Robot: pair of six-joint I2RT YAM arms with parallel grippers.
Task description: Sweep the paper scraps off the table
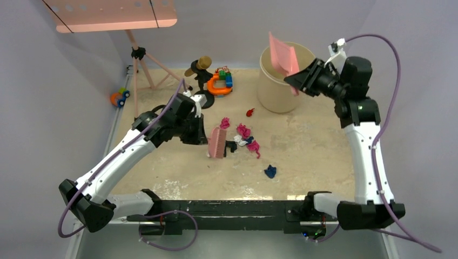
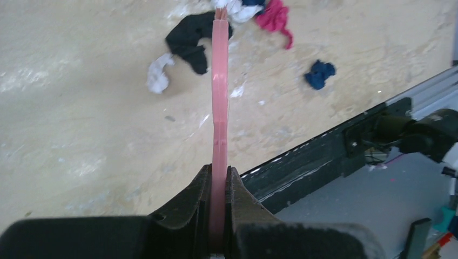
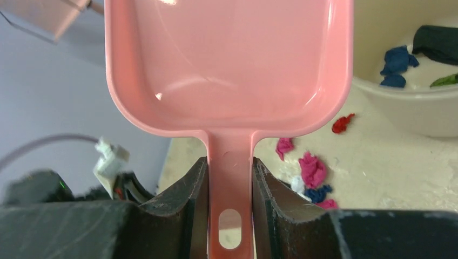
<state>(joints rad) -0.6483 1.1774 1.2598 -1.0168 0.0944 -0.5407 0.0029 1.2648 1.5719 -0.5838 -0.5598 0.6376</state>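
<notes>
Left tool [image 2: 219, 178] clamps brush [image 1: 217, 142] beside paper scraps [image 1: 246, 137], centre frame. Right tool [image 3: 229, 178] clamps empty dustpan [image 3: 227, 65] over bucket [image 1: 275, 91], upper right. Dumping step, likely; next, pan down to scraps.

Crumpled paper scraps [image 1: 244, 131], pink, white and navy, lie in a loose cluster near the middle of the beige, speckled surface [image 1: 318, 145]. A red scrap [image 1: 250, 112] lies apart farther back. A blue scrap [image 1: 270, 171] lies alone nearer the front edge.
</notes>
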